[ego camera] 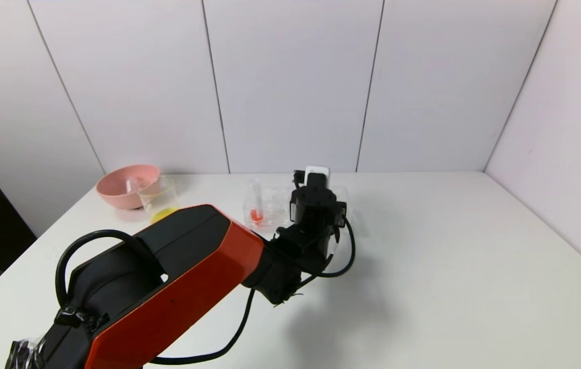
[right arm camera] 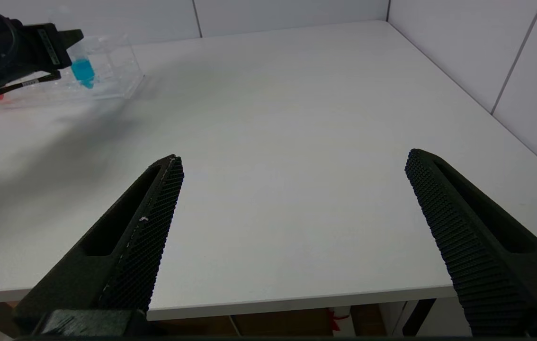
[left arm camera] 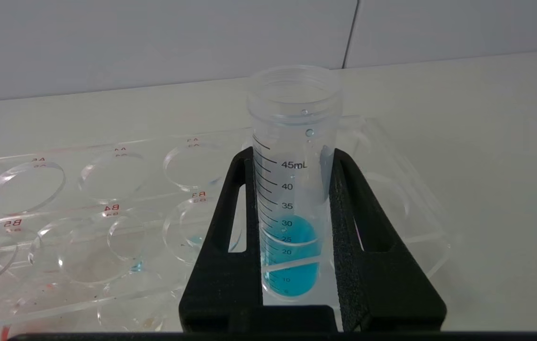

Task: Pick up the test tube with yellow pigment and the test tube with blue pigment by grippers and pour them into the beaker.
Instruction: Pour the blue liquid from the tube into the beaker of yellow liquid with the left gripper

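The test tube with blue pigment [left arm camera: 292, 246] stands upright in the clear tube rack [left arm camera: 36, 189], at the rack's right end. My left gripper [left arm camera: 292, 154] is shut on it, one finger on each side of the tube. From the right wrist view the blue tube [right arm camera: 82, 71] shows far off, inside the rack. In the head view the left gripper [ego camera: 316, 202] hides this tube. The beaker [ego camera: 160, 201] stands at the far left with yellow liquid in its bottom. No tube holding yellow liquid is in view. My right gripper [right arm camera: 294, 157] is open and empty above the table's front edge.
A pink bowl [ego camera: 116, 192] sits behind the beaker with a clear tube [ego camera: 129, 184] lying in it. A tube with red liquid [ego camera: 256, 207] stands in the rack [ego camera: 275, 202], left of my left gripper. White walls close the table's back and right sides.
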Controlling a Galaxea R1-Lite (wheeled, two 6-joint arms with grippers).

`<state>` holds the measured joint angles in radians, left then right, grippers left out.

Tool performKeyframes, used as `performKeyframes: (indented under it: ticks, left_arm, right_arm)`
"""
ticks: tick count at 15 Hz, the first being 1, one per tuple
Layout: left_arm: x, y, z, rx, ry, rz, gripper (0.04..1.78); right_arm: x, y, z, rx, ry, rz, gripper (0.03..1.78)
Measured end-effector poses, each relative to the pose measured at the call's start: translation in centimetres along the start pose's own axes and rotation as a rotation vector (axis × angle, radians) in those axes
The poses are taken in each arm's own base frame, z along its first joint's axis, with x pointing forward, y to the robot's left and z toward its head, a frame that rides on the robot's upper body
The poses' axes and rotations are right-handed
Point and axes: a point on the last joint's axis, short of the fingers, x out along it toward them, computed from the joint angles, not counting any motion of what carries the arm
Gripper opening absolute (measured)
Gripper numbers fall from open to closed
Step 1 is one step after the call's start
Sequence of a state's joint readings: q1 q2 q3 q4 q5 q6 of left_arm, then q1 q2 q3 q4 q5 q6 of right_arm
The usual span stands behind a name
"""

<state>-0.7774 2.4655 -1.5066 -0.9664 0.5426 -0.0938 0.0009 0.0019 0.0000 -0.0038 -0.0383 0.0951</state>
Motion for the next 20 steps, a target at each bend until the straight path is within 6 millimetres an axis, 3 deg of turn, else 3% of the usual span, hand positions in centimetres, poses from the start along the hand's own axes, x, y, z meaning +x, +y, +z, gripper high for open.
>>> performKeyframes:
  ticks: [10,20]
  left_arm:
    - [-0.8,-0.4,2.5,0.001,0.002,-0.004,0.44]
    - [-4.0,-1.4,8.8,-0.007,-0.003,-0.045,0.44]
  right_arm:
    - [0.0,0.0,0.0,0.000,0.000,0.000,1.71]
    - [0.0,0.0,0.0,0.000,0.000,0.000,1.71]
